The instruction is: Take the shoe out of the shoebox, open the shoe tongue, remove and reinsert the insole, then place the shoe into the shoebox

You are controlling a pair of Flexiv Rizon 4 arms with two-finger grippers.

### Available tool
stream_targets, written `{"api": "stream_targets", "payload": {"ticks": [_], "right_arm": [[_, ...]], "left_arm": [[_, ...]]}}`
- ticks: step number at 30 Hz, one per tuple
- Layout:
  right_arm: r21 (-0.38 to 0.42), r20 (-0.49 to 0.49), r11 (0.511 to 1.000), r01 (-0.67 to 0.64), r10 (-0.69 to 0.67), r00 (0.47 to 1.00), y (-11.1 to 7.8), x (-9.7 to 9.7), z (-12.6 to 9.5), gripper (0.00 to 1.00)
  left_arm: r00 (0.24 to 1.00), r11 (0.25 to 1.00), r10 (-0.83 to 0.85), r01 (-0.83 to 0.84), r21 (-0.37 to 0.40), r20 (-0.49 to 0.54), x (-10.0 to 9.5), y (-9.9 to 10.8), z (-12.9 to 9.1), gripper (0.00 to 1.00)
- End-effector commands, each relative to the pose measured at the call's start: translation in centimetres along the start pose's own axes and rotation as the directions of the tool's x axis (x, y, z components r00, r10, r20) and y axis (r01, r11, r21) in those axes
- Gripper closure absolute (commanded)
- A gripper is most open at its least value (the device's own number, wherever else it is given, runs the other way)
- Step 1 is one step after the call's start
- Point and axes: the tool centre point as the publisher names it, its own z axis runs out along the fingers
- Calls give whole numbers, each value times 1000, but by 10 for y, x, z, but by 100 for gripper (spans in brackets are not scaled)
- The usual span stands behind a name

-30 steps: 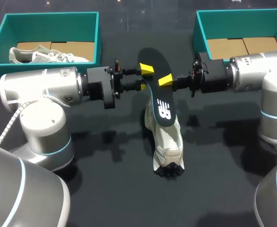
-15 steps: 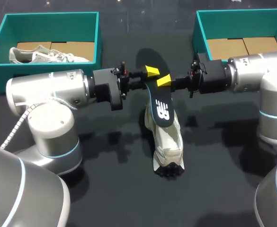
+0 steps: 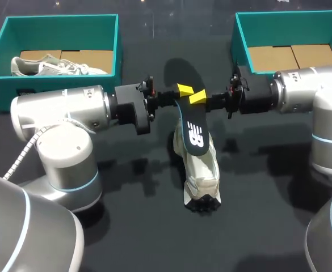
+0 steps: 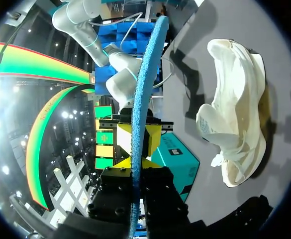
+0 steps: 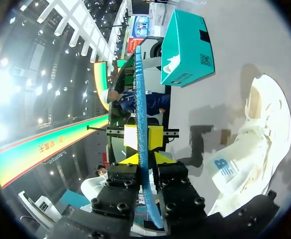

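A dark insole (image 3: 194, 129) with a white logo hangs upright over the pale shoe (image 3: 202, 170), which lies on the dark table. My left gripper (image 3: 183, 90) comes in from the left and my right gripper (image 3: 198, 97) from the right. They meet at the insole's upper part. In the left wrist view the insole (image 4: 147, 74) runs edge-on between my left gripper (image 4: 133, 162), whose fingers press it from both sides, with the shoe (image 4: 235, 124) beside it. The right wrist view shows my right gripper (image 5: 143, 158) against both faces of the insole (image 5: 139, 99).
A teal shoebox (image 3: 4, 39) at the back left holds a second pale shoe (image 3: 58, 65). Another teal shoebox (image 3: 242, 34) stands at the back right with only cardboard in it. Both arms stretch across the table's middle, level with the boxes' front walls.
My left arm has slid to the right, up to the insole, and its fingers have closed on it. The insole's top has dropped slightly. The right arm has stayed in place.
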Motion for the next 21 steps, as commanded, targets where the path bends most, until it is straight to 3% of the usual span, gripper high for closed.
{"api": "stream_targets", "payload": {"ticks": [1,6,12,14,15,21], "right_arm": [[-30,5,999,9,-9,1000,-8,-2,-22,0],[-51,26,998,39,-37,999,-16,-7,-59,0],[0,67,994,111,-111,992,-22,-15,-96,0],[0,67,994,111,-111,992,-22,-15,-96,0],[0,67,994,111,-111,992,-22,-15,-96,0],[0,67,994,111,-111,992,-22,-15,-96,0]], "left_arm": [[1000,1000,0,0,-6,-4,-2,-4,-7,100],[999,1000,-4,4,-2,-36,-4,-11,-23,100],[996,998,-67,68,13,-58,-9,-25,-42,100],[996,998,-53,55,19,-78,-12,-31,-47,100],[991,1000,29,-30,-6,-131,-17,-34,-51,100],[991,1000,29,-30,-6,-131,-17,-34,-51,100]]}}
